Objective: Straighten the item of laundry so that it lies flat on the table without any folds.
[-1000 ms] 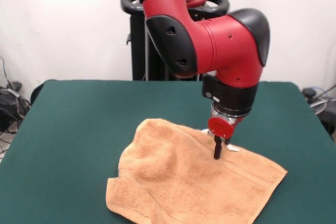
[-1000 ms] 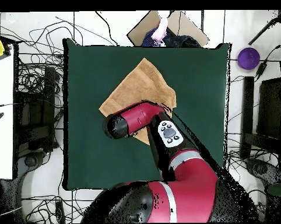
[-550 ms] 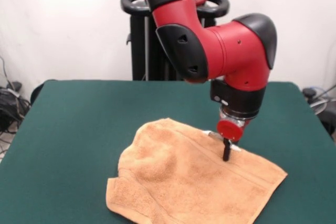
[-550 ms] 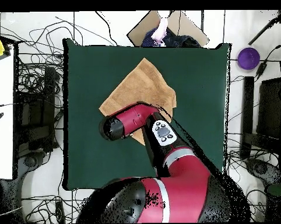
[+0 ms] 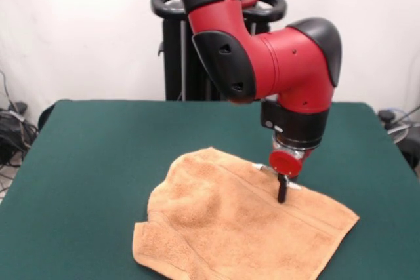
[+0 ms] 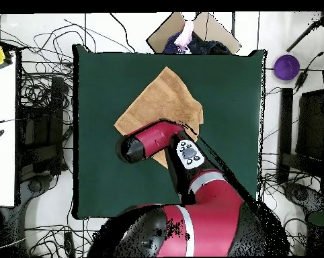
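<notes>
Since half a second ago almost nothing has shifted; against a second ago, the arm (image 5: 275, 63) has swung a little to the picture's right in the front view, carrying the gripper (image 5: 282, 191) with it along the towel's (image 5: 243, 227) far edge. The towel itself lies as it did.

One gripper, one towel, one table (image 5: 105, 162). The gripper points straight down, a single dark tip showing under a red disc, its end at the cloth; whether it is parted or pinched I cannot tell, and whether it actually holds any cloth I cannot tell either. Just beside the tip, on its far side, a small white tag (image 5: 259, 167) pokes out from the towel's edge.

From the gripper the towel spreads toward the camera and to the left, rumpled rather than flat: a rounded hump sits to the gripper's left, and one fold doubles the near left corner. One border band runs past the tip.

From overhead, the arm (image 6: 151, 141) covers part of the towel (image 6: 165, 101), which sits as a tilted square on the table (image 6: 225, 121).
</notes>
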Action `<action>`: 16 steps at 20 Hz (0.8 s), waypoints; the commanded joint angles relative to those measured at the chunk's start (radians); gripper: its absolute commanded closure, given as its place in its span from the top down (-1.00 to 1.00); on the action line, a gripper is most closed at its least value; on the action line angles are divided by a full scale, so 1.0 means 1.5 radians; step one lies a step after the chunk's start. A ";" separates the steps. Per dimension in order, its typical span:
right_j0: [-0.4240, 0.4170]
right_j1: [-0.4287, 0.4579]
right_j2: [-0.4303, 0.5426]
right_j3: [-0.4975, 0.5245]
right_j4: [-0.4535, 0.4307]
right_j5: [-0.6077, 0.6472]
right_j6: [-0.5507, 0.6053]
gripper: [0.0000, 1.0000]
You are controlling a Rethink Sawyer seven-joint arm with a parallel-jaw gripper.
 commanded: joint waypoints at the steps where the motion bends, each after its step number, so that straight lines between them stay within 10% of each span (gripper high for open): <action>1: 0.013 0.050 -0.046 -0.027 -0.073 -0.101 0.076 1.00; 16: 0.054 0.048 -0.082 -0.010 -0.085 -0.184 0.103 1.00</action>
